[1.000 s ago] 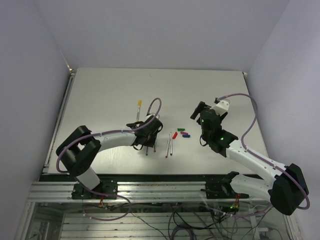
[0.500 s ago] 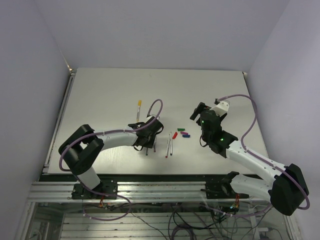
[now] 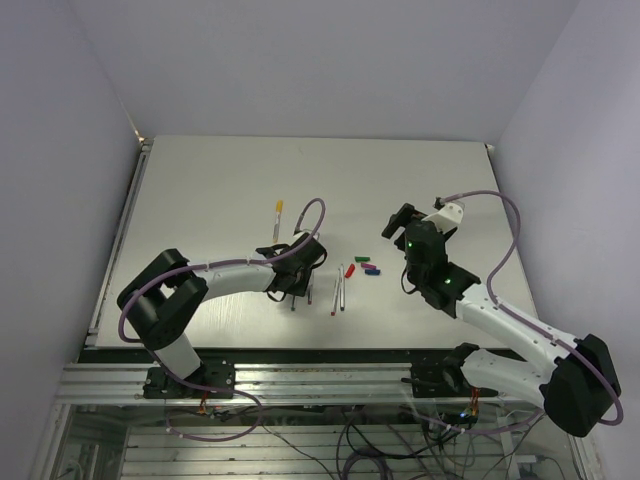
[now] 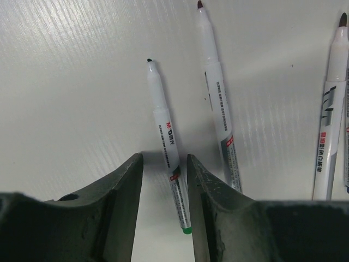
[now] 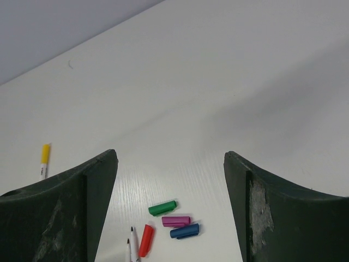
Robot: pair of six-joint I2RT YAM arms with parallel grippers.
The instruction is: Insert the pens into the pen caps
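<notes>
Five thin silvery-white marker pens lie on the pale grey table (image 3: 200, 190). One of them, the pen wearing a yellow cap (image 3: 277, 213), lies alone at 12 o'clock from the left gripper (image 4: 164, 159). The other four have bare tips and lie nearly parallel near the table's front edge. They are the pen with a green end (image 4: 169, 144), a second uncapped pen (image 4: 218, 103) just beside it at 3 o'clock, and two more uncapped pens (image 3: 333, 298) side by side further toward 3 o'clock.

Four short plastic caps lie loose in a tight cluster at 3 o'clock from those pens: a red cap (image 5: 146, 240), a green cap (image 5: 162, 208), a purple cap (image 5: 176, 221) and a blue cap (image 5: 184, 231). None of them sits on a pen.

The left arm is folded at the elbow. Its forearm stretches low over the table toward 3 o'clock, and the wrist is turned down. Its jaws stand partly apart astride the green-ended barrel. One finger is clear of the barrel, and the other is so close that I cannot tell whether it touches.

The right arm rises from its base toward 10 o'clock. The right gripper (image 5: 170, 155) is held above the table at 1 to 2 o'clock from the caps, its jaws spread wide and holding nothing.
</notes>
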